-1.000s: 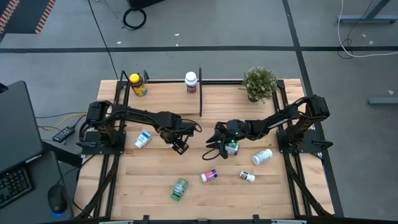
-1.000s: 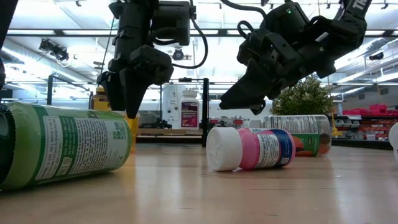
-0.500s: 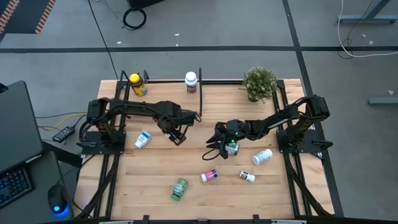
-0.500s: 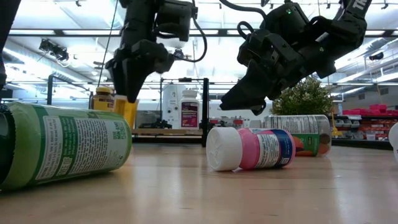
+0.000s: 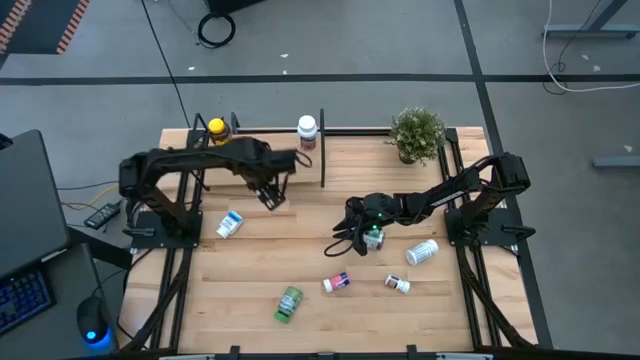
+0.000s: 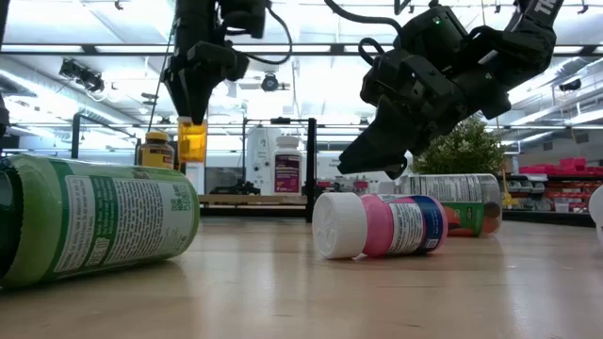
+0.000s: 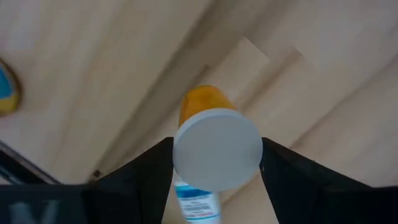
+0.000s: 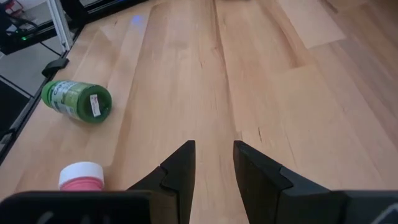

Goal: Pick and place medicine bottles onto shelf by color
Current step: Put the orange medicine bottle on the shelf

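1. Left end effector [image 5: 271, 194] clamps an amber bottle [image 7: 205, 112] by its cap, aloft near the shelf [image 5: 352, 131]; slip risk.
2. Right end effector [image 8: 211, 163] narrowly parted, empty, above bench [image 5: 250, 285]; could bump the bottle below [image 5: 373, 238].

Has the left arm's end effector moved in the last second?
Yes. The left end effector, holding an amber bottle, moved toward the shelf and its yellow-capped bottle.
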### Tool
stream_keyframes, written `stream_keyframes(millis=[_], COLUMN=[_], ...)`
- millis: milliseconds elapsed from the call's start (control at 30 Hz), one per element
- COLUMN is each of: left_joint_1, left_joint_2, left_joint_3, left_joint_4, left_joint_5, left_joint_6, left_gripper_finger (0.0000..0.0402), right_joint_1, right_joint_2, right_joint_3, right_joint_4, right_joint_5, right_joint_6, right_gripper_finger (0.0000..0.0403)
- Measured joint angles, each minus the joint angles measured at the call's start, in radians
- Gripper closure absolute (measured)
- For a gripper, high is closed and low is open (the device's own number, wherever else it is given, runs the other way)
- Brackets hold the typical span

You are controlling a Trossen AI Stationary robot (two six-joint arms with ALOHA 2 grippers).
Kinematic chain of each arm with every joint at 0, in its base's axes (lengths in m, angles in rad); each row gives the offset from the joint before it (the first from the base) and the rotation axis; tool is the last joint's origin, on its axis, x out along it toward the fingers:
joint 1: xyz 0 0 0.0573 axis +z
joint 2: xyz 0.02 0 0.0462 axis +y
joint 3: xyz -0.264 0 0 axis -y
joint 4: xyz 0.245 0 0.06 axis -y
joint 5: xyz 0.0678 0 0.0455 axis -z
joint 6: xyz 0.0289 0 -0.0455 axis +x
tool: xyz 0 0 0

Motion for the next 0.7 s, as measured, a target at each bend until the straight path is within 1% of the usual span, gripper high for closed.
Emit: stream_keyframes(millis=[100, 200, 367, 500, 600, 700], left_joint_1=[0.069, 0.139, 0.237, 0.298, 0.345, 0.388], left_joint_2=[-0.040, -0.062, -0.075, -0.076, -0.099, -0.151], left_joint_3=[0.000, 0.000, 0.000, -0.008, -0.081, -0.208], left_joint_4=[-0.008, -0.023, -0.047, -0.044, -0.023, 0.046], left_joint_5=[-0.002, -0.013, -0.021, -0.021, -0.013, 0.022], left_joint_6=[0.042, 0.088, 0.173, 0.230, 0.261, 0.267], left_gripper_finger=[0.0169, 0.0176, 0.0181, 0.0171, 0.0166, 0.0169], right_joint_1=[0.000, 0.000, 0.000, 0.000, 0.000, 0.000], right_joint_2=[0.000, 0.000, 0.000, 0.000, 0.000, 0.000], right_joint_3=[0.000, 0.000, 0.000, 0.000, 0.000, 0.000], right_joint_4=[-0.003, -0.003, -0.006, -0.012, -0.012, -0.014], right_joint_5=[0.000, 0.000, 0.000, 0.000, -0.001, -0.010], right_joint_6=[0.000, 0.000, 0.012, 0.026, 0.027, 0.040], right_gripper_finger=[0.0286, 0.0286, 0.0286, 0.0286, 0.0286, 0.0286])
